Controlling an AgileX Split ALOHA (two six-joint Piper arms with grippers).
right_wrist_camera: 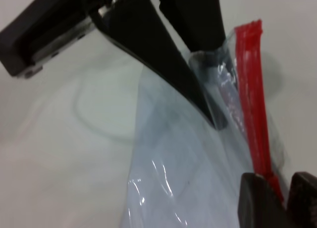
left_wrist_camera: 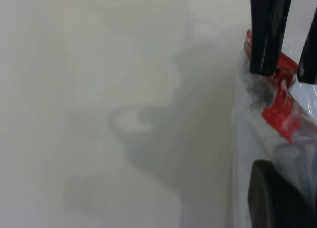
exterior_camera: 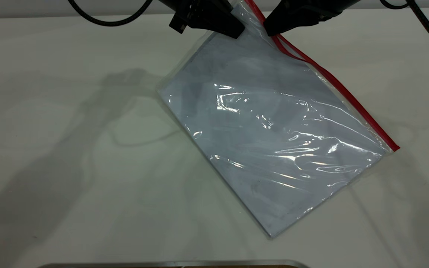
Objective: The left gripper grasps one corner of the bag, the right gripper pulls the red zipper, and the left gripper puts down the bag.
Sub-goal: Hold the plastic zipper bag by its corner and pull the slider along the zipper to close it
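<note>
**— Where is the bag?**

— It hangs tilted over the table (exterior_camera: 50,167). The bag (exterior_camera: 274,137) has its upper end lifted between my two grippers at the far edge of the exterior view, and its lower end slopes down toward the near side. White paper shows through the clear plastic. The red zipper (exterior_camera: 348,95) runs along the long edge on my right.

**— What is your left gripper doing?**

— My left gripper (exterior_camera: 237,31) is clamped on the corner (exterior_camera: 246,15) at the upper end of the red strip. From the right wrist view, its two black fingers (right_wrist_camera: 163,64) pinch the clear plastic just beside the strip's end, with the plastic bunched between them.

**— And the right one?**

— My right gripper (exterior_camera: 270,31) sits on the zipper just below that corner, close beside the left one. In the right wrist view the strip passes down between its two fingertips (right_wrist_camera: 257,200), which stand narrow around it. In the left wrist view the same two fingers (left_wrist_camera: 267,34) come down on the red strip. I cannot make out the slider tab itself.

**— Does the bag touch the table?**

— I cannot tell.
</note>
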